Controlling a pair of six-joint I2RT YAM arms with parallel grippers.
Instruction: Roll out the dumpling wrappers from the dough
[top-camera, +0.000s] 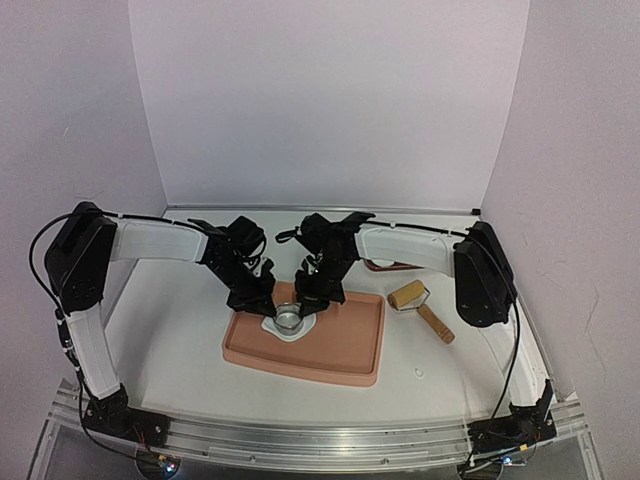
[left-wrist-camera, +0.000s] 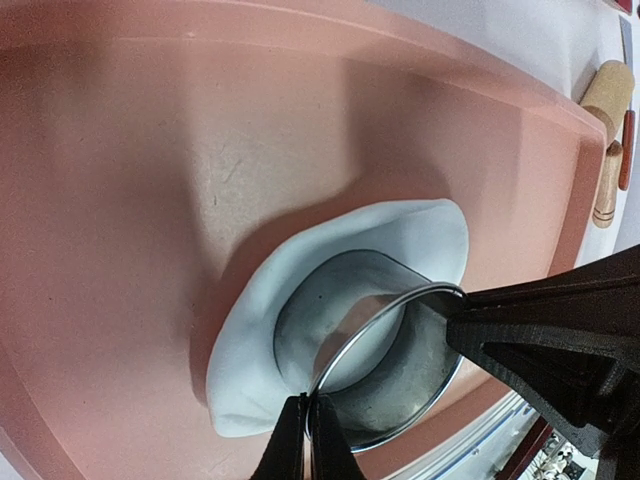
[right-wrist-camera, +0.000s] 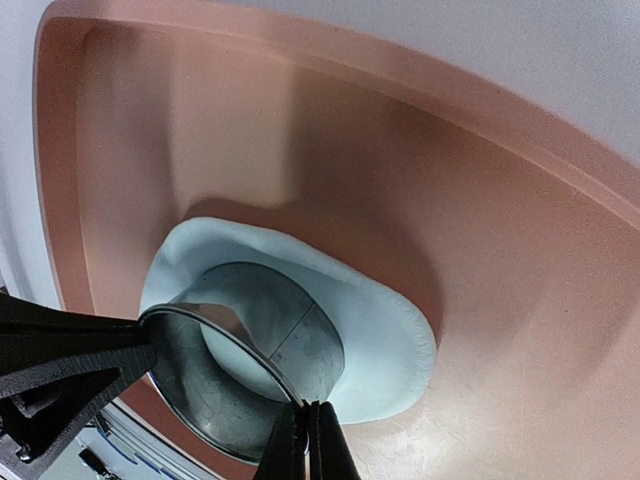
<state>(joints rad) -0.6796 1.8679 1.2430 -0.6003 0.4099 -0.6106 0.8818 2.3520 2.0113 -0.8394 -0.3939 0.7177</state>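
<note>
The dough (left-wrist-camera: 250, 330) is a flat irregular white sheet on the pink tray (left-wrist-camera: 120, 200). A metal ring cutter (left-wrist-camera: 345, 300) stands on it, with dough showing inside the ring. My left gripper (left-wrist-camera: 308, 420) is shut on the ring's near rim. My right gripper (right-wrist-camera: 307, 425) is shut on the opposite rim of the ring cutter (right-wrist-camera: 300, 345), over the dough (right-wrist-camera: 380, 340). From above, the left gripper (top-camera: 272, 306) and the right gripper (top-camera: 306, 303) meet over the ring cutter (top-camera: 288, 320) at the tray's back left. The dumpling wrappers are out of view.
A wooden rolling pin (top-camera: 420, 308) lies on the table right of the tray (top-camera: 340, 350). A red-rimmed object (top-camera: 385, 266) sits behind the right arm. White walls close in the back and both sides.
</note>
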